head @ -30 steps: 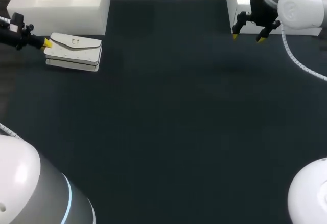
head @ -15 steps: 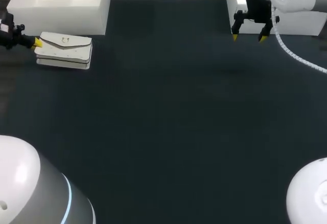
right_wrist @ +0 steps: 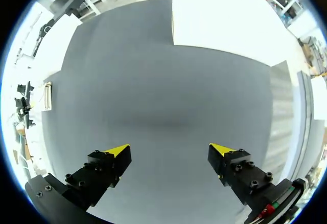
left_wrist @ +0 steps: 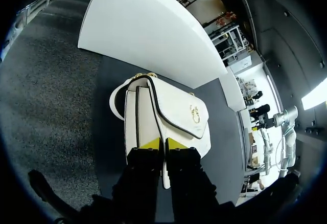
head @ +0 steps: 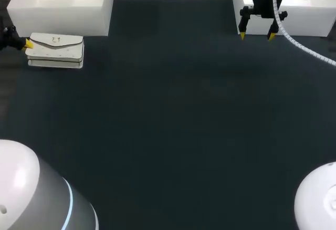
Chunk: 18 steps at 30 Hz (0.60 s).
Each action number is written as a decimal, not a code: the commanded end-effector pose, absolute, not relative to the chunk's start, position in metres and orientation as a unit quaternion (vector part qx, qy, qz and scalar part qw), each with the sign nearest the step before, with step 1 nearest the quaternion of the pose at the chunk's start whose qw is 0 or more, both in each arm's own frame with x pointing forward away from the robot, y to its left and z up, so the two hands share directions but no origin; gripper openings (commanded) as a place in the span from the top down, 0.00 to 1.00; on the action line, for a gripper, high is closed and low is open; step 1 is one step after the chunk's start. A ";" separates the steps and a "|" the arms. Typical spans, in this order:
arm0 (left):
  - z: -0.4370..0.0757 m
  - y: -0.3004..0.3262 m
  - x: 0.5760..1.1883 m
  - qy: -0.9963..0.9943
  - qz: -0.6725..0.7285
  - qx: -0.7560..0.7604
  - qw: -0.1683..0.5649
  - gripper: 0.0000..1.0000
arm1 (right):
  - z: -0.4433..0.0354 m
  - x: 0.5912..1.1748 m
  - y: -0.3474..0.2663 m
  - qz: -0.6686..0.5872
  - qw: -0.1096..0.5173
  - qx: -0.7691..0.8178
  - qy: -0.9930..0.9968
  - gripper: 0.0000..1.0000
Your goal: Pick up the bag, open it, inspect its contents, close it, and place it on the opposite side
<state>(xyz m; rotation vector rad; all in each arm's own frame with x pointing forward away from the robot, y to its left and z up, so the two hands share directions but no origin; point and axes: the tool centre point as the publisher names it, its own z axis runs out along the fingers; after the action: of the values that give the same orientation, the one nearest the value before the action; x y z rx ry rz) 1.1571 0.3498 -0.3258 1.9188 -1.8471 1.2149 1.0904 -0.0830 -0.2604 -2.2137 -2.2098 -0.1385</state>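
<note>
Both fingers of our left gripper [head: 26,44] [left_wrist: 163,143] stand almost together, clamped from either side on a thin panel at one end of the white bag [head: 55,50] [left_wrist: 173,116]. The bag is just in front of the left bin [head: 63,4] [left_wrist: 148,35], close to that bin's near wall and toward its outer corner. Its long axis runs parallel to that wall. The gripped end points away from the bin's inner corner, and the bag stretches straight ahead of the fingers. Its flap, with a small gold clasp [left_wrist: 194,114], faces up and is closed. We cannot tell whether the bag rests on the dark table [head: 173,119] or hangs just above it. Our right gripper [head: 256,34] [right_wrist: 171,152] is far across the table from the left bin, its fingers spread wide with nothing between them.
</note>
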 end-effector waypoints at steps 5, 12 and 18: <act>-0.334 0.354 1.178 -0.657 0.400 0.591 0.245 1.00 | -0.259 1.094 -0.082 -0.026 0.023 -0.707 -0.707 0.00; -0.325 0.354 1.170 -0.662 0.391 0.595 0.233 0.00 | -0.259 1.094 -0.082 -0.026 0.023 -0.707 -0.707 0.00; -0.311 0.350 1.153 -0.667 0.363 0.619 0.201 0.00 | -0.259 1.094 -0.082 -0.026 0.023 -0.707 -0.707 0.00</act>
<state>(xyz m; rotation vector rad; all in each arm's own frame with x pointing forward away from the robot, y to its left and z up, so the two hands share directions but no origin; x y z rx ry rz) 1.1537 0.3437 -0.3170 1.8805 -1.8253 1.2546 1.0930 -0.0827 -0.2599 -2.1881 -2.1904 -0.0867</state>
